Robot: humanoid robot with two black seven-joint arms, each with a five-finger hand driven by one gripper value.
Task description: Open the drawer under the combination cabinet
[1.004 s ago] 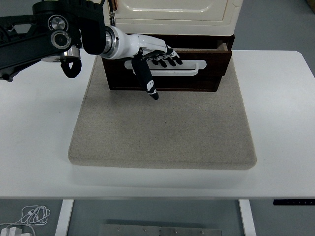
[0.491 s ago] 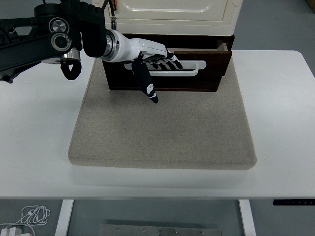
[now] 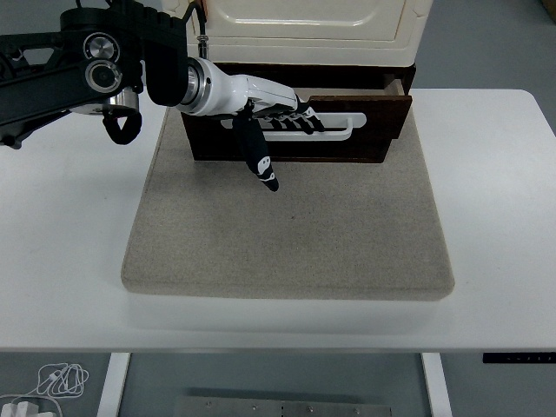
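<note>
Our left hand (image 3: 265, 117) hooks its fingers (image 3: 300, 115) over the white handle (image 3: 334, 129) of the dark drawer (image 3: 365, 130), thumb pointing down. We see the drawer partly pulled out beneath the cream cabinet (image 3: 304, 22), above the grey mat (image 3: 287, 226).
</note>
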